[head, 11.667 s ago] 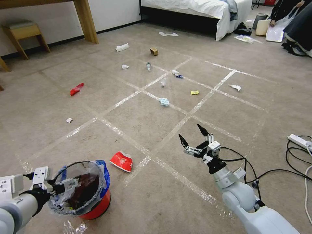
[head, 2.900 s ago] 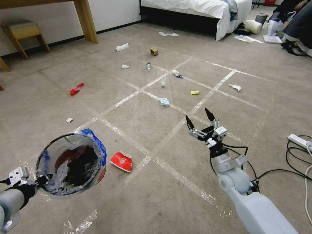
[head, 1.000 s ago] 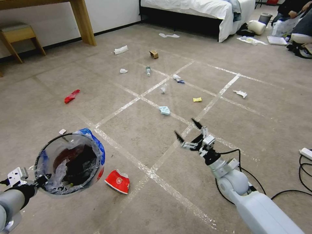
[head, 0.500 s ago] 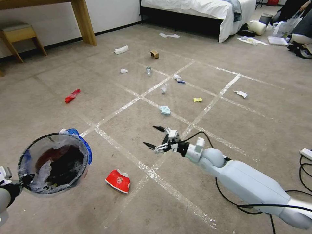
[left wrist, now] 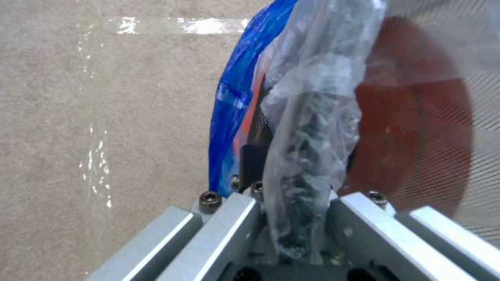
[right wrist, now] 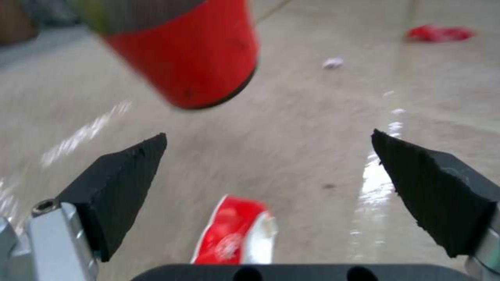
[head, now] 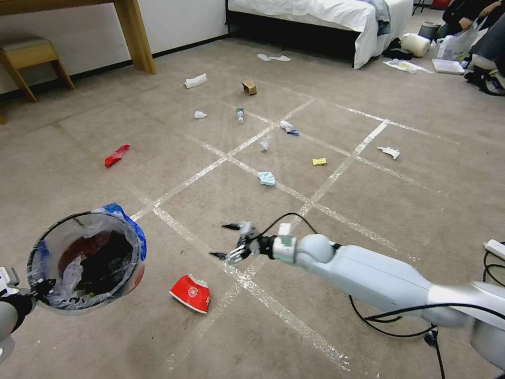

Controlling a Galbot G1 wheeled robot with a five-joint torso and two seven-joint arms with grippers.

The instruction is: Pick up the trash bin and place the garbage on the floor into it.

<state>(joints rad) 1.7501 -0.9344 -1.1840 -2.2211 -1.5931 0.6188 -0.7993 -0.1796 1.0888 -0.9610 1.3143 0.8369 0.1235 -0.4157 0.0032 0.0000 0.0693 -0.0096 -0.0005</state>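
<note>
The red-orange trash bin with its clear, blue-edged liner hangs tilted above the floor at lower left. My left gripper is shut on its rim and liner. My right gripper is open, stretched out low over the carpet, just right of and beyond a crushed red-white paper bowl. In the right wrist view the bowl lies between the open fingers, and the bin's base hangs beyond it. More garbage lies farther off: a red wrapper, a pale blue scrap, a yellow scrap, a bottle, a brown carton.
A bed stands at the back, with a wooden stool and a table leg at back left. A power strip and black cables lie at the right. A cream bin lies by the bed's corner.
My right arm has swung left and down, from the tape crossing to beside the crushed bowl, still open. The held bin has shifted a little left.
</note>
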